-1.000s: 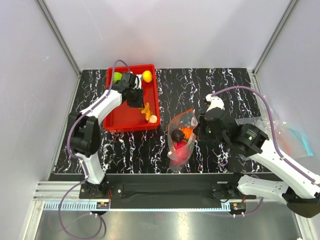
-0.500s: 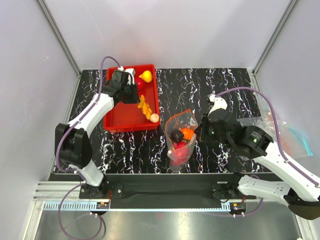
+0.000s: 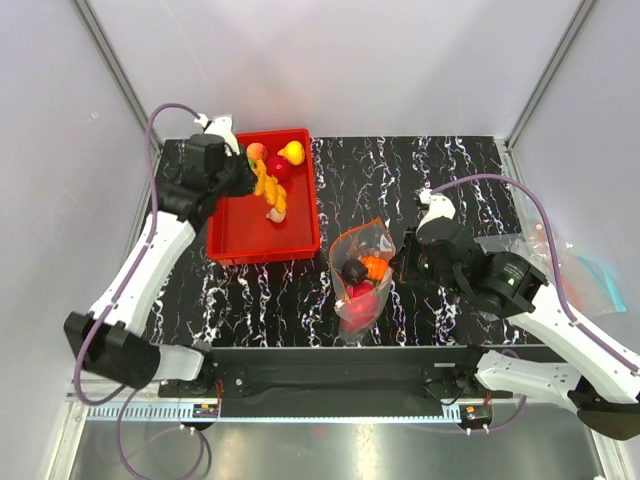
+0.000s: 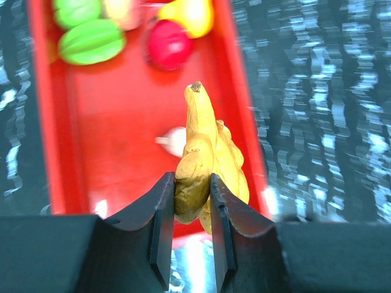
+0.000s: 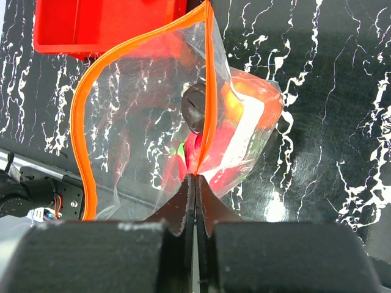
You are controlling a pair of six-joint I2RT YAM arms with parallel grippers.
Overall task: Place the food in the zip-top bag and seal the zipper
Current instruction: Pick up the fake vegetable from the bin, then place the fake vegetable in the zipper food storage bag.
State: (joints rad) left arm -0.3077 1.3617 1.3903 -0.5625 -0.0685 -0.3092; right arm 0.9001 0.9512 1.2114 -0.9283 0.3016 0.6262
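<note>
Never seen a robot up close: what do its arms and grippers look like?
The left arm and right arm are white tubes with black joints, each trailing a purple cable. The left gripper and right gripper are black, with two flat fingers.

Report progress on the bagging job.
Done: a dark purple piece and an orange piece lie in the zip-top bag, its edge pinched by the right claw. In hand: the left claw grips a yellow banana bunch above the red tray. Left: a green piece, red piece and yellow piece in the tray, then sealing the open zipper.
</note>
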